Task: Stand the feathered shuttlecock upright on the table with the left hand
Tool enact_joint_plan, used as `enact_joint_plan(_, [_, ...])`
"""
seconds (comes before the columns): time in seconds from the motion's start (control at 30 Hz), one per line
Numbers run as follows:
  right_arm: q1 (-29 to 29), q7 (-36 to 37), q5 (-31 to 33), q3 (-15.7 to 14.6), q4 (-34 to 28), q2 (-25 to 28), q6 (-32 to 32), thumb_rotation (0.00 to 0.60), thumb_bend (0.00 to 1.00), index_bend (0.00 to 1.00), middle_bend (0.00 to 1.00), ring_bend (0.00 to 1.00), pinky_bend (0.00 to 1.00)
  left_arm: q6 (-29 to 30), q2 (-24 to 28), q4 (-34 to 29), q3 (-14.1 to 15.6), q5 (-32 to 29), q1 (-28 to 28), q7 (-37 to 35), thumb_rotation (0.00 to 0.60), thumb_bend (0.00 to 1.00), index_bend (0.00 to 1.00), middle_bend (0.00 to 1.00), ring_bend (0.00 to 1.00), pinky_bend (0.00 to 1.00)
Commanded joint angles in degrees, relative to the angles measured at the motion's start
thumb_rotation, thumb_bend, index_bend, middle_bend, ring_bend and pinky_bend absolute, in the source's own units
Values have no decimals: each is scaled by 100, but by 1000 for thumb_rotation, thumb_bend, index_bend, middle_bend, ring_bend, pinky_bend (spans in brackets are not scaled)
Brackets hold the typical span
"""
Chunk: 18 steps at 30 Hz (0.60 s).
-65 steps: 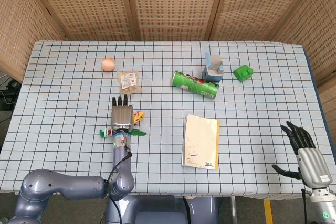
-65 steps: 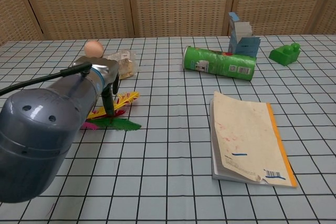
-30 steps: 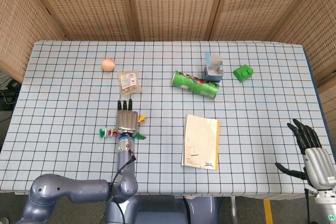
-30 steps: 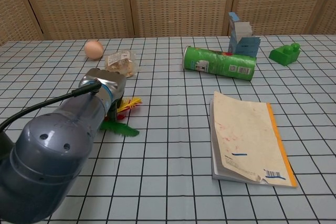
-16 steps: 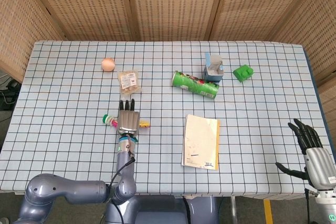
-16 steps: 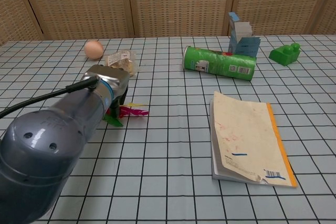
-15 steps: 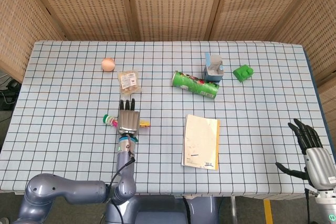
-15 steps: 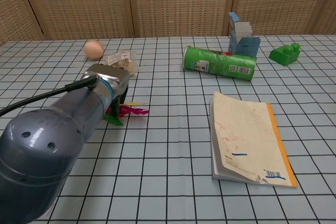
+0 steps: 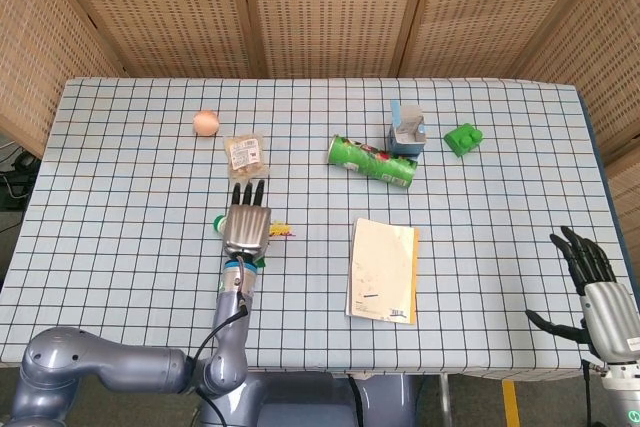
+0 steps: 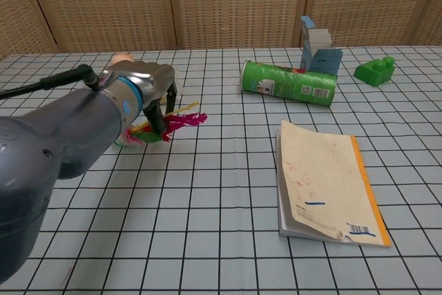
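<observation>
one shuttlecock [image 9: 275,231], one egg [image 9: 206,122], one can [image 9: 372,162], one notebook [image 9: 382,269], two robot hands [image 9: 247,226] [image 9: 600,302]

The feathered shuttlecock [image 10: 164,124] (pink, yellow and green feathers) is tilted, feathers pointing right, near the table's left-centre.

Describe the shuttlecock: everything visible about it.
The shuttlecock is a toy-like one with bright magenta, yellow and green feathers. It is held in the left hand, lifted and tilted, not yet upright: in the chest view the feathers fan out toward the right, past the fingers. From the head view only a green bit on the hand's left, yellow-pink tips on its right and a green feather tip by the wrist show; the rest is hidden under the hand. Whether it touches the table cannot be told.
</observation>
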Motion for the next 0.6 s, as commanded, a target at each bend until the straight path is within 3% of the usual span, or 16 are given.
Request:
enact_joint_plan(0.03, [-4, -1, -8, 1, 0, 2, 13, 600, 61, 2, 0, 0, 18, -20, 262, -377, 23, 182, 243, -415, 600, 524, 612, 0, 0, 0])
enact_joint_plan(0.37, [-11, -159, -87, -21, -52, -14, 45, 600, 60, 2, 0, 0, 18, -95, 1314, -1416, 378, 1045, 1042, -1706, 600, 526, 618, 0, 0, 0])
enact_joint_plan(0.6, [-21, -297, -139, -42, -86, -42, 68, 600, 60, 2, 0, 0, 18, -351, 1793, -1653, 638, 1826, 1522, -2912, 600, 546, 638, 0, 0, 0])
